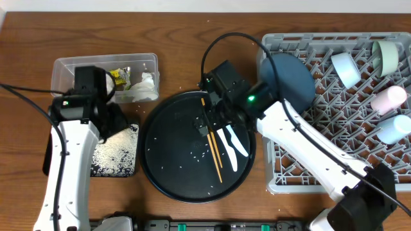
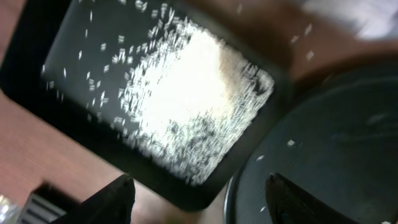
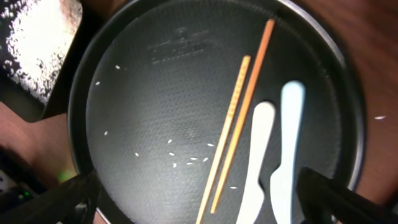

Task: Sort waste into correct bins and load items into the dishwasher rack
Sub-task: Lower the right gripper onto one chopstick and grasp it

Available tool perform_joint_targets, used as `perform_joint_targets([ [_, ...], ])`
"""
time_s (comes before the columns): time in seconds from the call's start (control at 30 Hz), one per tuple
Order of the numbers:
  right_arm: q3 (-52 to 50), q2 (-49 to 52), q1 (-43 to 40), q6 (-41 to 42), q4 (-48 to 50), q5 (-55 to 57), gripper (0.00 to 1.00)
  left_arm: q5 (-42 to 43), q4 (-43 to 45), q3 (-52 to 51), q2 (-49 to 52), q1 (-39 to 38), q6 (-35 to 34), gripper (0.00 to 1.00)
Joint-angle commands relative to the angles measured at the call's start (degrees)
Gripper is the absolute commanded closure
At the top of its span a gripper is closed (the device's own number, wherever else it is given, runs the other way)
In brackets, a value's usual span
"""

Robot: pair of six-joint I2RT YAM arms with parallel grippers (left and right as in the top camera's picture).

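Note:
The grey dishwasher rack (image 1: pixel 334 173) on the right holds the large blue dish (image 1: pixel 289 77), a light-blue bowl (image 1: pixel 345 69), a pale-green bowl (image 1: pixel 388 55), a pinkish cup (image 1: pixel 389 100) and another cup (image 1: pixel 393 129). Two wooden chopsticks (image 1: pixel 212 144) (image 3: pixel 239 118) and two white flat utensils (image 1: pixel 232 146) (image 3: pixel 273 162) lie on the round black tray (image 1: pixel 173 167) with a few rice grains (image 3: pixel 186 158). The clear tub (image 1: pixel 64 67) holds the yellow-green wrapper (image 1: pixel 119 77) and tissues (image 1: pixel 144 88). The shallow black tray (image 1: pixel 131 172) (image 2: pixel 43 81) holds rice (image 2: pixel 193 93). My left gripper (image 2: pixel 196 199) is open above that tray's corner. My right gripper (image 3: pixel 199 199) is open above the chopsticks.
The round tray's rim (image 2: pixel 236 186) lies close beside the shallow black tray. Stray rice grains lie on the wooden table (image 1: pixel 180 38). Black cables run from both arms across the table. Dark equipment sits along the front edge.

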Motion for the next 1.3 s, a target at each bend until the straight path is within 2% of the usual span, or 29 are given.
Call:
perform_joint_targets([
  [0.0, 0.04, 3.82, 2.64, 4.28, -0.48, -0.72, 0.11, -0.31, -0.76, -0.63, 0.31, 0.33, -1.22, 0.31],
  [0.2, 0.04, 9.27, 6.49, 10.40, -0.17, -0.37, 0.29, -0.24, -2.27, -0.63, 0.31, 4.85, -4.44, 0.31],
  [0.3, 0.04, 11.54, 7.52, 14.51, -0.22, 2.78, 0.31, -0.26, -2.82, -0.63, 0.31, 9.25, -4.37, 0.30],
  [0.57, 0.04, 16.83, 7.78, 17.51, -0.28, 5.57, 0.32, 2.95, -2.80, -0.63, 0.31, 16.37, -4.39, 0.27],
  [0.83, 0.04, 20.26, 7.76, 19.19, 0.09, 8.72, 0.32, 2.95, -2.67, -0.63, 0.31, 16.44, -4.39, 0.27],
  [1.27, 0.04, 20.41, 8.79, 19.39, 0.35, 9.64, 0.33, 2.95, -2.67, -0.63, 0.31, 16.44, -4.39, 0.27],
])
